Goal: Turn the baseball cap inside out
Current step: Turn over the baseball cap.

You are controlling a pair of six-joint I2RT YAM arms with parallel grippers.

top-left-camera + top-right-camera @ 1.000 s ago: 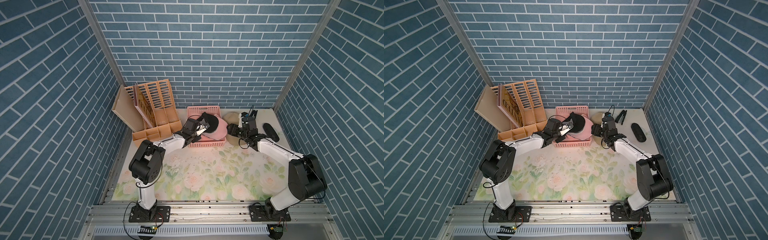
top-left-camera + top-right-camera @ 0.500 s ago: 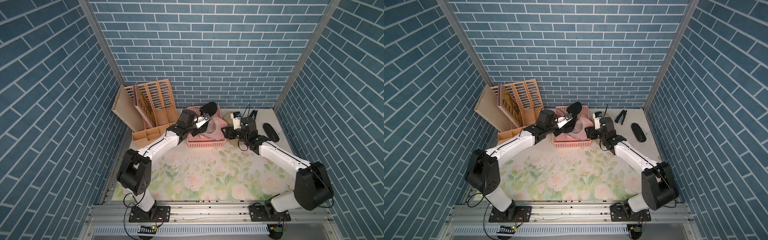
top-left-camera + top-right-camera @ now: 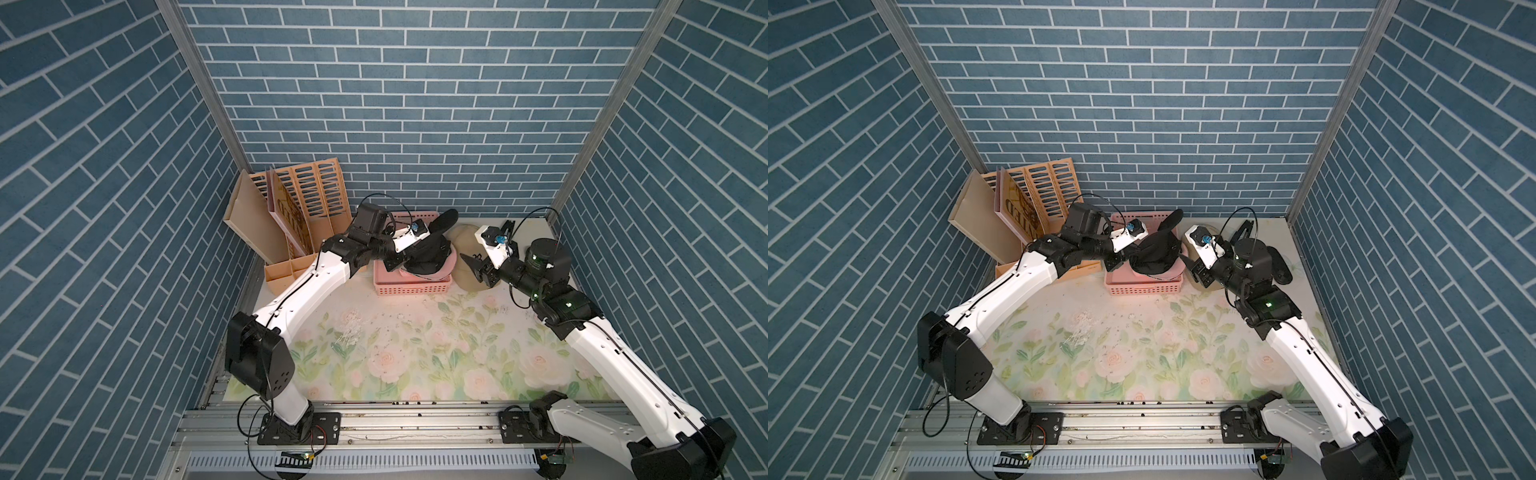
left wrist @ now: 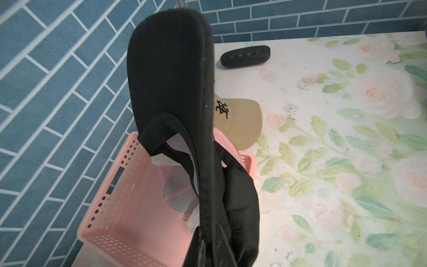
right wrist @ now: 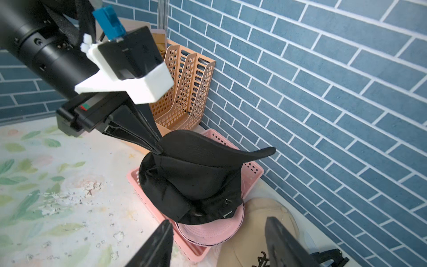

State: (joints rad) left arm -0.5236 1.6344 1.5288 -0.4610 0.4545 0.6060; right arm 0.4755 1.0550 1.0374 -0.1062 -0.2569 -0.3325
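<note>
Blue brick walls on three sides; floral-print table.

- Black baseball cap: at the table's 12 o'clock, held up over the pink basket. The brim tips up toward the back wall and the crown sags down. You cannot tell whether the crown touches the pink cap lying in the basket.
- Your left end effector: comes in from the cap's 9 o'clock, pinched tight on the cap's edge near the brim.
- Your right end effector: near the cap at its 3 o'clock, jaws wide, holding nothing.
- Tan cap: on the table just beside the basket, at its 3 o'clock, under your right end effector.
- Black case: at the table's 2 o'clock.
- Orange file rack: at the table's 10 o'clock.
</note>
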